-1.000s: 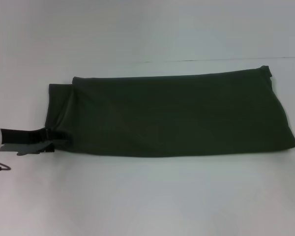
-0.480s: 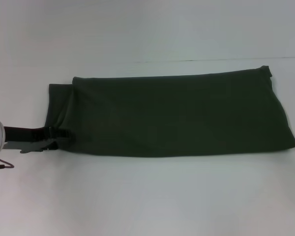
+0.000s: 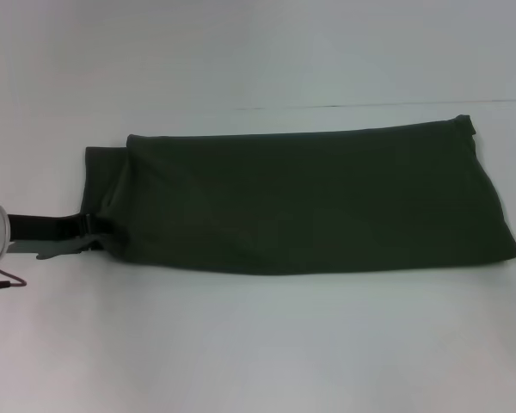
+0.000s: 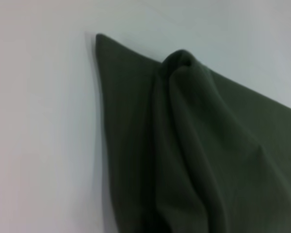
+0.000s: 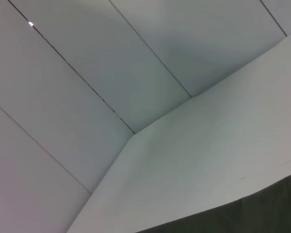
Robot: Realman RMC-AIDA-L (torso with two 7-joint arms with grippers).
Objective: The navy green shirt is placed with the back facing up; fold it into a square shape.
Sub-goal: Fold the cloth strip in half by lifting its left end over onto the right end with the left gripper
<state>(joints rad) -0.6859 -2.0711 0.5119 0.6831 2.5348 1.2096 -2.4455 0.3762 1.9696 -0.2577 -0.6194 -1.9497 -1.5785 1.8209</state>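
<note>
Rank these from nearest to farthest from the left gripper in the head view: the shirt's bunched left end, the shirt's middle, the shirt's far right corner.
From the left gripper, at the shirt's near left corner:
1. Bunched left end, right beside it on the left.
2. Shirt's middle, at the centre of the table.
3. Far right corner, on the opposite side, at the far edge.

The dark olive-green soft cotton shirt (image 3: 310, 202) is matt woven cloth, smooth where flat, gathered in soft rolled folds (image 4: 184, 121) at one end. The pale white worktop (image 3: 258, 344) looks smooth and faintly satin, with thin seams.
</note>
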